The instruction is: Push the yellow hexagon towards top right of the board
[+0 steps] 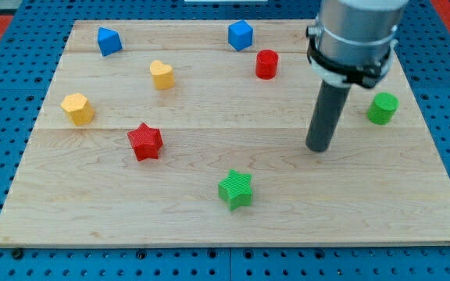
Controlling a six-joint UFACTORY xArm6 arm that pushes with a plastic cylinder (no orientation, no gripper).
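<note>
A: Far to the view's left of my tip point(317, 148), and a little higher: yellow hexagon point(77, 108), close to the left edge of the board point(209, 226). Well apart, no contact.

B: Holding anything at the rod's end?

A: Nothing. No jaws to open or close, just a bare dark rod, touching no block. Nearest to it: green cylinder point(382, 108) to the view's right and slightly up, red cylinder point(266, 64) up and to the left, green star point(235, 189) down and to the left.

B: Step in hand, then?

A: Judged as the approach, not yet the push. Calls for getting round to the hexagon's lower-left side, for shoving it up and to the right.

B: Obstacles on the way over?

A: Red star point(145, 141), roughly level with my tip and well to its left, just under the straight line to the hexagon; best skirted on the bottom side. Yellow heart point(162, 74), up and to the right of the hexagon, close to the likely push line; probably to be passed underneath. Red cylinder and blue cube point(241, 35), up-left of my tip, also near that path.

B: And the other blue one?

A: Blue block point(108, 40), shape unclear, far up-left of my tip, above the hexagon. Likely out of the way.

B: Progress?

A: Hardly begun, by the look: hexagon at the side opposite its goal corner.
</note>
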